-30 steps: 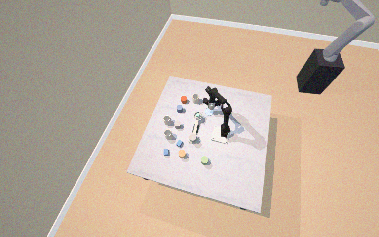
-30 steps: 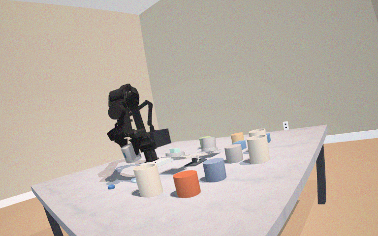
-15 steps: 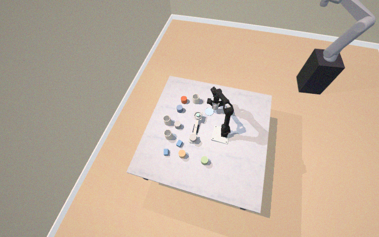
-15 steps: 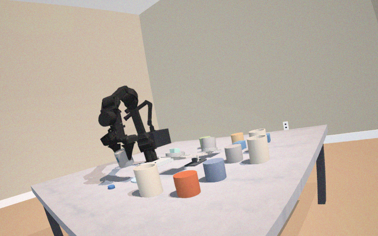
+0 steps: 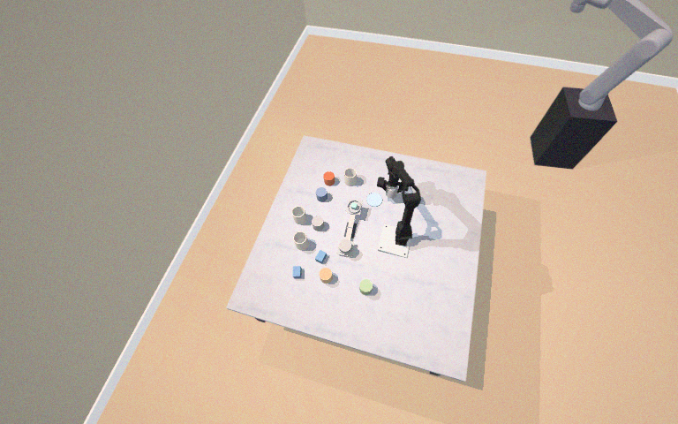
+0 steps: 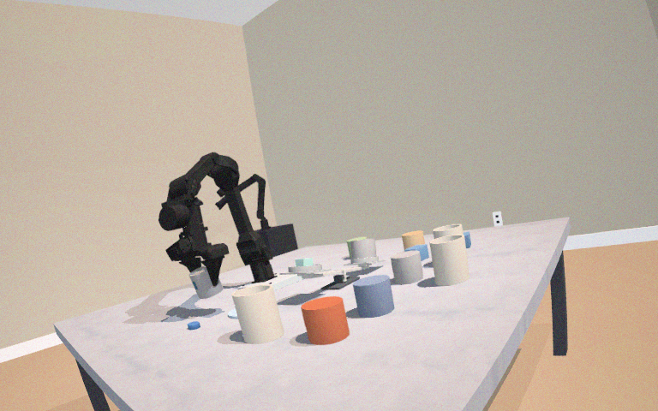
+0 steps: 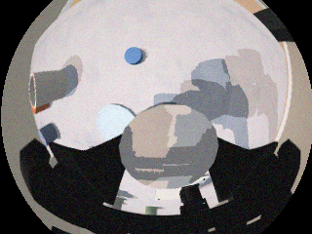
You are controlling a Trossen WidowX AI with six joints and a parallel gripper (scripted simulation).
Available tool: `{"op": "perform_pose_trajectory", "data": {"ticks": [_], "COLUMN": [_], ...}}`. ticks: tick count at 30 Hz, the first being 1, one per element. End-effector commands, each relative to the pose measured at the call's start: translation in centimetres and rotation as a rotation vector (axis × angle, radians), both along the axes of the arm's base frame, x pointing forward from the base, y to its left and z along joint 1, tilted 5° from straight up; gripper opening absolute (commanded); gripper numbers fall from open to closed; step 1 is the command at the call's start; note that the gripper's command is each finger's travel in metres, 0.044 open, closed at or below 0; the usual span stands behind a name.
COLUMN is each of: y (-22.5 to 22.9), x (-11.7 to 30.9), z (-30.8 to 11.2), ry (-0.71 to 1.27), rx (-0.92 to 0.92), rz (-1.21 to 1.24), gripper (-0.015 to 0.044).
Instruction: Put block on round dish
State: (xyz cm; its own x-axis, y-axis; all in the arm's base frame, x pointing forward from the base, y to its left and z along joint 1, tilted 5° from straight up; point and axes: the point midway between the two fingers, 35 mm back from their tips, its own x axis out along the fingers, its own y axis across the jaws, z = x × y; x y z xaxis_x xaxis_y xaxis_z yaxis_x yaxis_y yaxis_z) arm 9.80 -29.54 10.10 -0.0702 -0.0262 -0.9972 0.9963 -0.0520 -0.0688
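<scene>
My gripper (image 5: pixel 390 190) (image 6: pixel 205 279) (image 7: pixel 166 134) is shut on a grey cup (image 5: pixel 392 193) (image 6: pixel 206 285) (image 7: pixel 168 156), held slightly tilted above the table. The cup is beside the pale blue round dish (image 5: pixel 374 199) (image 6: pixel 232 314) (image 7: pixel 113 121), to its right in the top view. A mint block (image 5: pixel 353 205) (image 6: pixel 304 262) sits uncovered on one end of the balance (image 5: pixel 350 225) (image 6: pixel 330 271). The other grey cup (image 5: pixel 344 245) (image 6: pixel 363 248) stands on the opposite end. Nothing is visible on the dish, though its far side is partly hidden in the exterior view.
A beige cup (image 5: pixel 350 177) (image 6: pixel 258 314) and a red cylinder (image 5: pixel 328 178) (image 6: pixel 325 321) stand beyond the dish. A small blue disc (image 6: pixel 193 324) (image 7: pixel 133 55) lies near the held cup. More beige cups, cylinders and two blue blocks stand past the balance.
</scene>
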Motion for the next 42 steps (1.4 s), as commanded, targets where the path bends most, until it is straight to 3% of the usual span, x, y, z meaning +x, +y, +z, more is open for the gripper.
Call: {"op": "perform_pose_trajectory", "data": {"ticks": [1, 10, 31, 42], "y": [0.0, 0.0, -0.1, -0.2], "x": [-0.3, -0.5, -0.7, -0.5], "z": [-0.5, -3.4, -5.8, -4.9], "ry": [0.002, 0.002, 0.003, -0.005], "rx": [-0.008, -0.008, -0.008, -0.014], "rz": [0.005, 0.005, 0.005, 0.002], "gripper": [0.0000, 0.0000, 0.0000, 0.0289]}}
